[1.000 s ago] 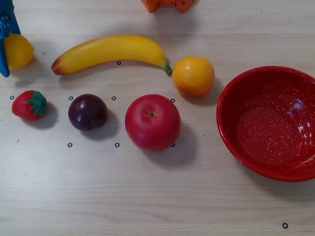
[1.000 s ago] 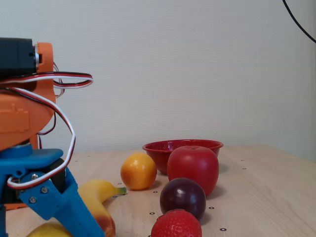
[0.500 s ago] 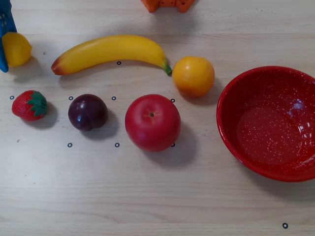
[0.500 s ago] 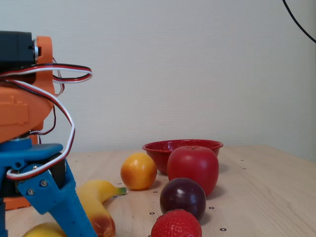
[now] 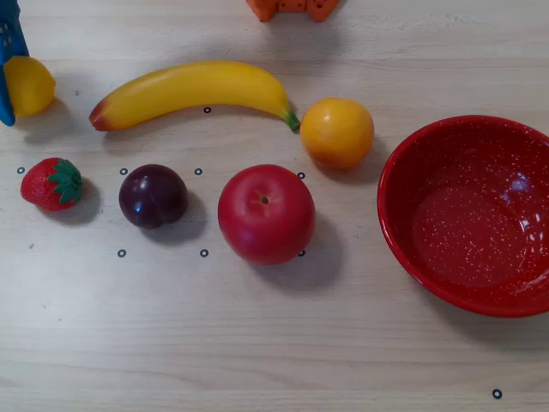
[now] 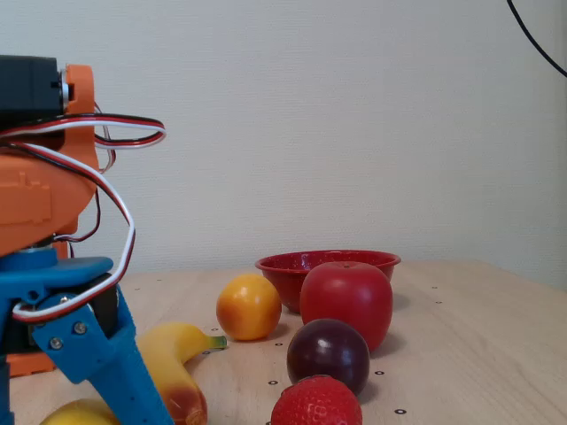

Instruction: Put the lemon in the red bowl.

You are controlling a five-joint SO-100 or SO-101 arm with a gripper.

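Note:
The lemon point(image 5: 29, 84) lies at the far left of the overhead view, pressed against a blue finger point(image 5: 6, 81) of my gripper. In the fixed view the lemon point(image 6: 78, 414) shows at the bottom left, between a blue finger point(image 6: 111, 359) and a sliver of blue at the frame's left edge. My gripper point(image 6: 84, 413) looks shut on it, low over the table. The red bowl point(image 5: 403, 176) stands at the far right of the overhead view with nothing inside, and at the back in the fixed view point(image 6: 328, 261).
A banana point(image 5: 193, 87) lies just right of the lemon, then an orange point(image 5: 336, 132). A strawberry point(image 5: 53, 184), a plum point(image 5: 153, 196) and a red apple point(image 5: 266, 214) form a row in front. The arm's orange base point(image 5: 292, 8) sits at the top edge.
One second ago the lemon and the blue finger sat slightly further right in the overhead view. The finger swung inward in the fixed view. Nothing has moved over the last half second.

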